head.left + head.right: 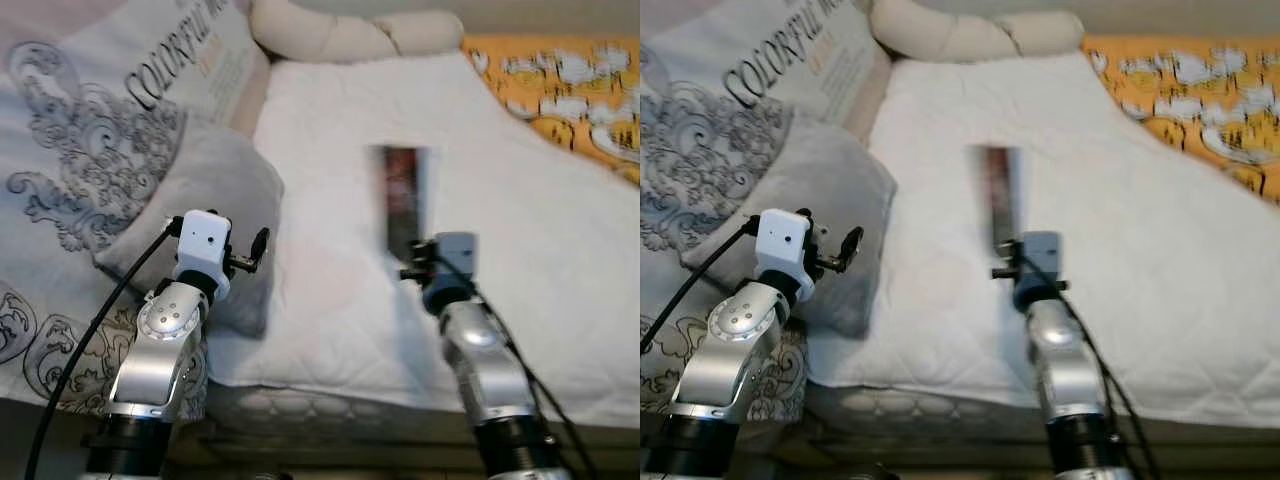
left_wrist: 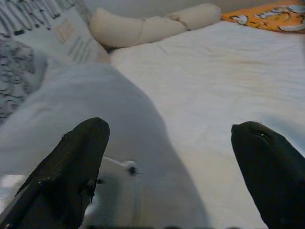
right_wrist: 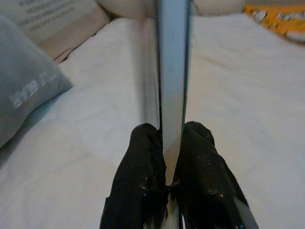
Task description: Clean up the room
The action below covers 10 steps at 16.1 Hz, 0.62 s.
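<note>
**Book picked up, not yet put away**

Now, on the left: left gripper [image 1: 262, 243] over the grey pillow [image 1: 205, 195], fingers [image 2: 71, 167] wide apart, empty. On the right: right gripper [image 3: 164, 157] pinching the thin book [image 1: 403, 195], upright over the bed [image 1: 520, 250]. Still needs a home.

Right end effector [image 1: 412, 262] gripping a blurred book [image 1: 404, 198] above the white bed [image 1: 540, 250].

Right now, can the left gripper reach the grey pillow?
Probably yes. The left gripper is open and hangs just over the grey pillow, with nothing between them. The right gripper is busy, shut on a book.
</note>
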### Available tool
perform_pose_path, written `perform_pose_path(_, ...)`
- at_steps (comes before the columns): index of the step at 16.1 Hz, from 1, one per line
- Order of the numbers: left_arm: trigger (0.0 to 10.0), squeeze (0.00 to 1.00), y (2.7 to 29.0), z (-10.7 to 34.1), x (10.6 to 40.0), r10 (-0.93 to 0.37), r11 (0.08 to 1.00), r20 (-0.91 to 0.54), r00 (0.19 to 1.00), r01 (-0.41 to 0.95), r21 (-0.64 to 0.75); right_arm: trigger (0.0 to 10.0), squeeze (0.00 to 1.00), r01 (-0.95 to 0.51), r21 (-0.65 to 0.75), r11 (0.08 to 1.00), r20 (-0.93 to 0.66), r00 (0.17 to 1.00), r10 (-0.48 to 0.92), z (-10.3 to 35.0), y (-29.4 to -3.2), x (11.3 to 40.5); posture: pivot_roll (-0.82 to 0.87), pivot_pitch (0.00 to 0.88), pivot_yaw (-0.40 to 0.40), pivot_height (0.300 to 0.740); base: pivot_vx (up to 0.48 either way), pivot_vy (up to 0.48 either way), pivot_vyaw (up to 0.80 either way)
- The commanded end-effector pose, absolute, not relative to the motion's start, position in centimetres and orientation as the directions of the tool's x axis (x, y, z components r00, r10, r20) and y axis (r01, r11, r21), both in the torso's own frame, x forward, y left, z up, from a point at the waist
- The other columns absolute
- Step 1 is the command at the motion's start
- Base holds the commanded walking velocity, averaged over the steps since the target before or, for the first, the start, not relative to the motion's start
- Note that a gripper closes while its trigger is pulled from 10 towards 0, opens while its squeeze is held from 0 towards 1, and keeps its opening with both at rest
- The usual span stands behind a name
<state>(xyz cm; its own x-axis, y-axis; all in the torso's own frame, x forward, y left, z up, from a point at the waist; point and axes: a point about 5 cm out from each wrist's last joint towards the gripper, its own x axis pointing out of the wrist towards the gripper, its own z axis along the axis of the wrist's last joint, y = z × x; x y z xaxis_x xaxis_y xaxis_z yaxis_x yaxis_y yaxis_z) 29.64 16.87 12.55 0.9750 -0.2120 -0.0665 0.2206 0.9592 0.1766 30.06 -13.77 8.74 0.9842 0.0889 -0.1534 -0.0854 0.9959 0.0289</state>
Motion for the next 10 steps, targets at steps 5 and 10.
perform_pose_path(5,10.0,0.0,16.7,12.7,29.3,-0.308,0.928,-0.078,0.948,0.317,0.196,10.0,0.0,-0.29,0.196,0.937,-0.143,0.937,0.319,10.2,-10.9,31.7,0.09,0.0,0.025,0.74,0.0,0.0,0.0)
perform_pose_path(10,10.0,0.0,15.8,12.9,28.0,-0.591,0.764,-0.187,0.784,0.619,0.181,10.0,0.0,-0.363,0.378,0.852,-0.297,0.824,0.483,10.0,-10.7,34.6,0.11,0.0,0.017,0.74,0.0,0.0,0.0)
